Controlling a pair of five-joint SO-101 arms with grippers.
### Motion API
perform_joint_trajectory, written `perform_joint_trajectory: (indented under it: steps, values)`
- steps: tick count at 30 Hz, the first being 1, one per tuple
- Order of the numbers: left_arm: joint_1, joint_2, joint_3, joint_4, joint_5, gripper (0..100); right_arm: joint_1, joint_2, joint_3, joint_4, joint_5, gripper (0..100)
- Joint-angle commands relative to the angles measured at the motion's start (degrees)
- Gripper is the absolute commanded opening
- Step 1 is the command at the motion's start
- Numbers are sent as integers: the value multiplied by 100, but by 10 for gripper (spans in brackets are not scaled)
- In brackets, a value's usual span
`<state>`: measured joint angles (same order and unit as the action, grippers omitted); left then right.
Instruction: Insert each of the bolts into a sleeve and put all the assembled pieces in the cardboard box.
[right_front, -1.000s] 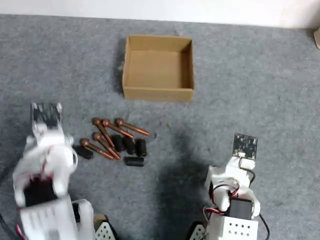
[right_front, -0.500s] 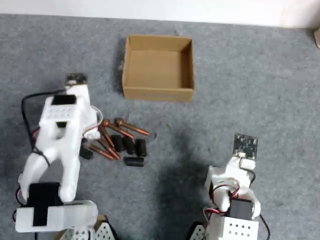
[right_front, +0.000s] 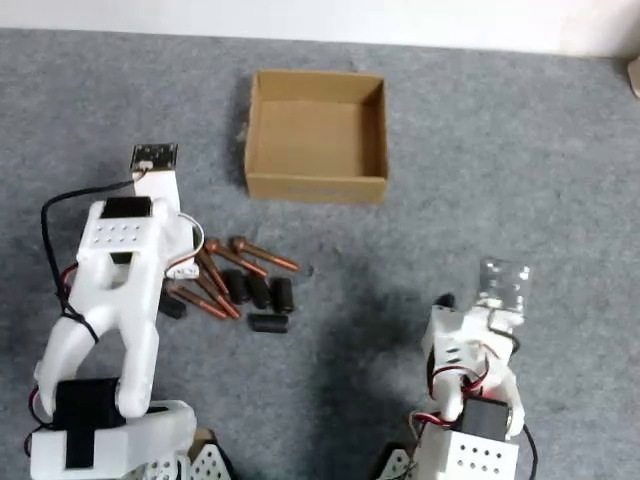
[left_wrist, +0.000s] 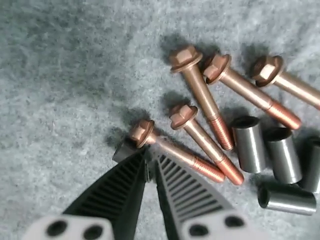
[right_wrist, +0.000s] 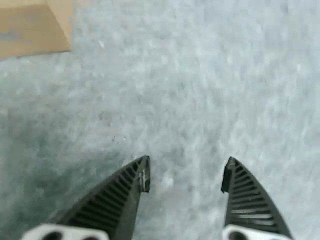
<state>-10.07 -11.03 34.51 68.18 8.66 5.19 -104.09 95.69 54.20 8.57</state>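
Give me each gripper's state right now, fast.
Left gripper: shut, holding nothing, tips beside the head of a bolt.
Right gripper: open, empty, over the grey mat.

Copper-orange with a dull shine on the bolts (left_wrist: 200, 102). Dark gunmetal grey on the sleeves (left_wrist: 248, 144), close to black from above. Plain tan on the cardboard box (right_front: 316, 187). Mottled, felt-like grey across the table (right_front: 540, 180). White on the left arm (right_front: 120, 270) and the right arm (right_front: 465, 345), with red and black wires. Black with fine ribbing on the left gripper (left_wrist: 151, 159) and the right gripper (right_wrist: 185, 172).
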Motion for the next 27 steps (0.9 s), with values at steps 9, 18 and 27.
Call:
perform_joint_trajectory:
  steps: [9, 18, 27]
  values:
    - [-48, -180, 4, -114, -18, 6, -2105, 831, -1253, -215, -387, 224]
    - [-66, -180, 66, -316, -18, 6, -3495, 5947, -4057, -848, -1459, 224]
    - [-127, -180, 110, -431, -18, 6, -5165, 9402, -6369, -866, -3235, 226]
